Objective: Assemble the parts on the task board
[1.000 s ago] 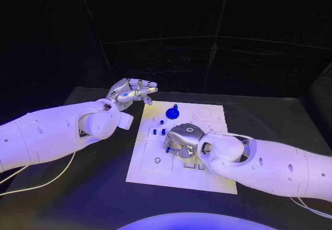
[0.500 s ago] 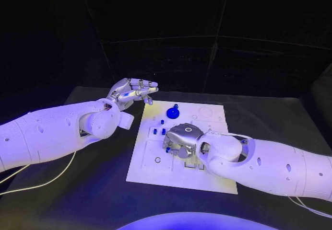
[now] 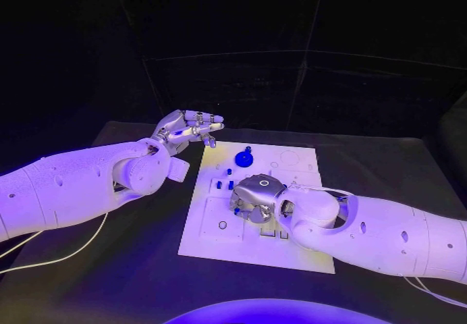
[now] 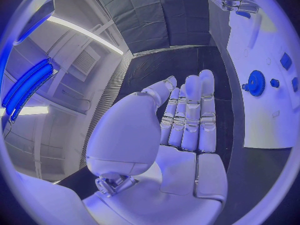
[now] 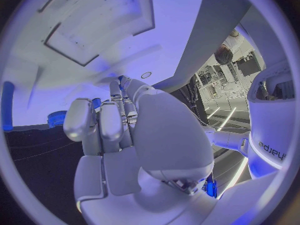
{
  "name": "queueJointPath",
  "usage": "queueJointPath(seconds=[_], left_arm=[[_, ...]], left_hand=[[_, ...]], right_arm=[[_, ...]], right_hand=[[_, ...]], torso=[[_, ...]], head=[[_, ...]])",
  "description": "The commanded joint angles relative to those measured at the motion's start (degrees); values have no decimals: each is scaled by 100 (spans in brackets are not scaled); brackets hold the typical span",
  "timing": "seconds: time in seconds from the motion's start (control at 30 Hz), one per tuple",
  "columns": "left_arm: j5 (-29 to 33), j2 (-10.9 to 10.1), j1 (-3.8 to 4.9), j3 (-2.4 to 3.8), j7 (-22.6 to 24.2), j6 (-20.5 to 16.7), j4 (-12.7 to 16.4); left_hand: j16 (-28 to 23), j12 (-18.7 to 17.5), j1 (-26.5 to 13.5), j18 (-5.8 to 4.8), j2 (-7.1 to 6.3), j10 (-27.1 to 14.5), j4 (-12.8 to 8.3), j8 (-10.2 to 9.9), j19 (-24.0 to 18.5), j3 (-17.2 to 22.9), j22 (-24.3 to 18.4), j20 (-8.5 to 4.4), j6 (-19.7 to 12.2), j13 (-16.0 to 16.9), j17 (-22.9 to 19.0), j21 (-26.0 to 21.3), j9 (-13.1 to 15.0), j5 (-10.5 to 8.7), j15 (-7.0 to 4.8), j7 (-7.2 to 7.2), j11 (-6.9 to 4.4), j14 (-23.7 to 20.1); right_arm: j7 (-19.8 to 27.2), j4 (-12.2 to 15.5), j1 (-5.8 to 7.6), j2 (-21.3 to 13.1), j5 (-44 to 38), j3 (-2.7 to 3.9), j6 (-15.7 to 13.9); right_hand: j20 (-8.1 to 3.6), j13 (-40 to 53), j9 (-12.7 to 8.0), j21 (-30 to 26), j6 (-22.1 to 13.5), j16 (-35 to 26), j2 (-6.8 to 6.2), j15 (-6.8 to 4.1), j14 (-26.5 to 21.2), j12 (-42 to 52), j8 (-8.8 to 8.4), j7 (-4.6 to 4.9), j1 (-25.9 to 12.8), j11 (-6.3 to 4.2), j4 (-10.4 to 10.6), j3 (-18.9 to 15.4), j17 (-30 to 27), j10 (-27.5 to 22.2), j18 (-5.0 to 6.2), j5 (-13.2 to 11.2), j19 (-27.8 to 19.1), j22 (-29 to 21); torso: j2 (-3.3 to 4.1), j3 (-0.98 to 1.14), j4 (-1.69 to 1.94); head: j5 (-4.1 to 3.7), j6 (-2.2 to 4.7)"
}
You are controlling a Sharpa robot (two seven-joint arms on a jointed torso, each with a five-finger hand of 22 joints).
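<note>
The right hand (image 3: 255,197) hovers low over the middle of the white board (image 3: 209,233), fingers curled in close over a small blue piece (image 3: 235,210) at its fingertips; whether they actually pinch it I cannot tell. A blue gear (image 3: 242,159) stands at twelve o'clock from that hand, two small blue pegs (image 3: 225,184) at eleven. The left hand (image 3: 187,127) hovers off the board's far-left corner, fingers loosely bent, holding nothing. To seat the piece well, press straight down, keep the wrist steady, and avoid nudging the pegs.
</note>
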Motion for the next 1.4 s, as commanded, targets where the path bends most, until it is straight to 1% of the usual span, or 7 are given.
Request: queueJointPath(seconds=[0.03, 0.27, 0.43, 0.63, 0.93, 1.17, 1.4], left_arm=[[18, 1, 8, 3, 0, 87, 1], [18, -8, 8, 2, -8, 89, -1], [18, -10, 8, 1, -16, 94, 0], [18, -14, 7, -1, -24, 114, 2], [18, -46, 6, -7, 14, 124, 4], [18, -82, 6, -8, 89, 110, 23], [18, -82, 6, -11, 106, 111, 35]], left_hand=[[37, 25, 8, 82, 13, -36, -9, 25, 12, -28, -4, 37, -33, 1, -5, -32, -7, -16, 21, 7, 4, -21], [41, 33, 33, 83, 33, -48, -18, 27, 16, -27, -12, 36, -39, 0, -13, -37, -7, -10, 21, 9, 5, -25], [47, 36, 68, 83, 46, -78, -37, 22, 22, -29, -19, 34, -65, -3, -25, -41, -11, -1, 21, 18, 12, -31], [55, 40, 94, 81, 63, -116, -50, 15, 28, -32, -25, 34, -97, -7, -39, -43, -15, 7, 26, 33, 25, -36], [60, 44, 92, 79, 65, -136, -48, 12, 30, -41, -28, 37, -114, -8, -45, -45, -17, 18, 32, 42, 32, -39], [69, 77, 81, 78, 64, -122, -42, 37, 31, -67, -35, 40, -93, 0, -57, -49, -8, 39, 34, 30, 25, -44], [71, 81, 78, 79, 60, -122, -42, 40, 31, -73, -36, 41, -93, 0, -59, -50, -7, 41, 34, 31, 25, -44]], right_arm=[[-83, -15, 5, 12, -64, -3, 83], [-101, -17, 5, 10, -39, -4, -23], [-114, 16, 5, -27, 1, -5, -137], [-195, 123, 4, -114, -87, -6, -562], [-169, 677, 70, -874, 199, 11, -1050], [64, 926, 515, -1636, 842, 27, -864], [-274, 929, 675, -1995, 739, 29, -164]], right_hand=[[20, -1, -2, 6, -1, 14, -10, 8, 134, -35, -16, 34, -93, 16, -7, 32, -14, 13, -35, -35, -19, -11], [127, -39, -35, -177, -487, -164, -218, 134, 52, -85, -49, 127, -448, 169, 80, -19, -312, -631, 27, -59, -225, -326], [147, -33, -31, -222, -593, -198, -262, 146, 38, -73, -47, 128, -512, 185, 78, -74, -373, -743, 41, -62, -262, -393], [164, -22, -24, -277, -773, -246, -334, 161, 25, -50, -36, 154, -675, 200, 115, -318, -465, -853, 55, -156, -293, -468], [148, 0, -11, -302, -726, -265, -271, 133, 27, 69, -23, 131, -688, 161, 134, -481, -520, -661, 57, 25, -277, -492], [147, -22, -17, -375, -785, -333, -306, 139, 3, 11, -34, 130, -724, 174, 165, -720, -640, -775, 76, -154, -332, -608], [162, -27, -20, -511, -1045, -449, -242, 171, -30, -42, -31, 17, -571, 203, 178, -1288, -820, -1196, 110, -222, -421, -798]], torso=[[-2, -1, 7], [-6, 2, -5], [-4, 2, 1], [-3, 10, -8], [-8, -2, 10], [-11, -6, -19], [-10, -6, -16]], head=[[0, 0], [19, 18], [12, 28], [18, 40], [-62, 123], [-145, 179], [-234, 215]])
